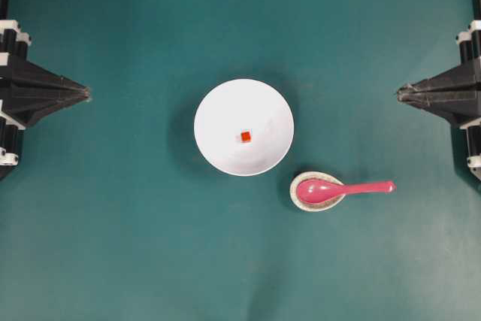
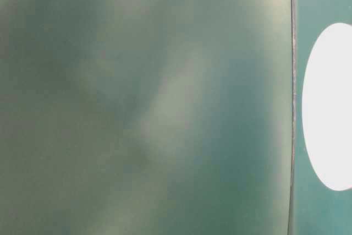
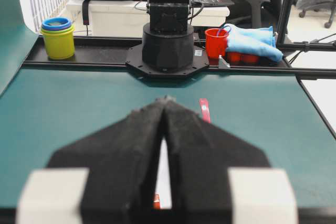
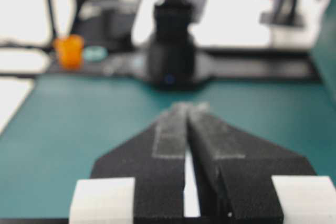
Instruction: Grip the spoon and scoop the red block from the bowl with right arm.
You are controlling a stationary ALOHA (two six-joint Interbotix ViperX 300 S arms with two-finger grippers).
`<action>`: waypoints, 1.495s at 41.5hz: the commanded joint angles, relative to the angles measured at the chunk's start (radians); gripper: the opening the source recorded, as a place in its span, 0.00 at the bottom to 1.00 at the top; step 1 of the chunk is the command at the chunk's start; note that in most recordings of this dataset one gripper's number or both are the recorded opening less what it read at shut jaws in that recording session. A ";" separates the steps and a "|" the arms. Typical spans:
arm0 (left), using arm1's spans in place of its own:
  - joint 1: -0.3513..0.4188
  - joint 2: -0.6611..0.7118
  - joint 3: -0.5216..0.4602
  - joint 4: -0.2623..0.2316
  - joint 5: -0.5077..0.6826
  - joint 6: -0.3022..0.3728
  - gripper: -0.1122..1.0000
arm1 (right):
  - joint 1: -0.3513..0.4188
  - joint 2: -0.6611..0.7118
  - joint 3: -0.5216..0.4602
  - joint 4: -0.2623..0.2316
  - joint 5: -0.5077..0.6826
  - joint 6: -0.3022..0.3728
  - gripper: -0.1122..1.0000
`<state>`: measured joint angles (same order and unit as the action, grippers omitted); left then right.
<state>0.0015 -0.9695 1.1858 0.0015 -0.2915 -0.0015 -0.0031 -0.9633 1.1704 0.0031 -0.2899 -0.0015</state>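
Left end effector (image 1: 87, 94): you are seeing it sitting at 9 o'clock on the bench (image 1: 113, 246), fingers clenched together to a point, gripping nothing. In the left wrist view (image 3: 165, 100) the two black fingers are meeting at the tip.

Bowl (image 1: 218, 114): it is sitting near the middle of the bench, well apart from both end effectors. In the table-level view it is showing only as a white oval (image 2: 328, 108) at the 3 o'clock edge; the rest of that view is blurred.

Red block (image 1: 246, 137): it is lying inside the bowl, close to its centre, on the white floor of the dish.

Spoon rest (image 1: 303, 201): the speckled dish is sitting just beside the bowl, at the bowl's 4 o'clock.

Spoon (image 1: 342, 189): its scoop is resting in the spoon rest, and its handle is pointing toward 3 o'clock, reaching out past the rest's rim over the bench. Nothing is gripping it.

Right end effector (image 1: 400, 94): you are seeing it sitting at 3 o'clock, clenched to a point, empty, well apart from the spoon. In the right wrist view (image 4: 187, 107) the taped fingers are pressing together at the tip.
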 commanded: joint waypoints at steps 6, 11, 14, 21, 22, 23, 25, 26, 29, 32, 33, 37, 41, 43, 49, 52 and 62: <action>-0.005 0.009 -0.066 0.003 0.179 -0.014 0.10 | 0.003 0.009 -0.021 0.003 0.035 0.008 0.10; -0.005 0.006 -0.072 0.003 0.209 -0.014 0.10 | 0.003 0.008 -0.021 0.005 0.043 0.008 0.10; -0.003 0.008 -0.072 0.003 0.210 -0.014 0.10 | 0.003 0.009 -0.023 0.005 0.049 0.009 0.10; -0.003 0.011 -0.071 0.003 0.212 -0.014 0.10 | 0.003 0.009 -0.037 0.011 0.084 0.012 0.10; -0.003 0.011 -0.072 0.003 0.210 -0.014 0.10 | 0.003 0.008 -0.040 0.012 0.089 0.012 0.10; -0.005 0.011 -0.072 0.003 0.210 -0.014 0.10 | 0.003 0.006 -0.044 0.012 0.095 0.012 0.10; -0.003 0.011 -0.072 0.003 0.210 -0.014 0.10 | 0.003 0.008 -0.052 0.012 0.109 0.012 0.11; -0.005 0.011 -0.072 0.003 0.210 -0.014 0.10 | 0.003 0.006 -0.057 0.012 0.117 0.012 0.11; -0.005 0.012 -0.072 0.003 0.210 -0.014 0.10 | 0.003 0.006 -0.064 0.012 0.137 0.014 0.11; -0.005 0.012 -0.072 0.003 0.212 -0.014 0.10 | 0.003 0.006 -0.071 0.017 0.156 0.014 0.16; -0.005 0.012 -0.072 0.003 0.212 -0.014 0.10 | 0.003 0.006 -0.072 0.020 0.161 0.014 0.18; -0.005 0.012 -0.072 0.003 0.212 -0.014 0.10 | 0.003 0.009 -0.078 0.038 0.184 0.017 0.31; -0.003 0.012 -0.072 0.003 0.212 -0.014 0.10 | 0.003 0.011 -0.081 0.057 0.209 0.026 0.44; -0.005 0.012 -0.072 0.003 0.212 -0.014 0.10 | 0.003 0.012 -0.081 0.066 0.222 0.032 0.49; -0.005 0.012 -0.071 0.003 0.213 -0.014 0.10 | 0.003 0.023 -0.077 0.072 0.270 0.048 0.58; -0.005 0.012 -0.072 0.003 0.213 -0.014 0.10 | 0.003 0.032 -0.074 0.074 0.288 0.057 0.57; -0.005 0.012 -0.071 0.003 0.215 -0.012 0.10 | 0.009 0.103 -0.054 0.078 0.284 0.083 0.57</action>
<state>-0.0015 -0.9664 1.1413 0.0015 -0.0736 -0.0138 -0.0015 -0.8897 1.1229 0.0782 0.0061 0.0798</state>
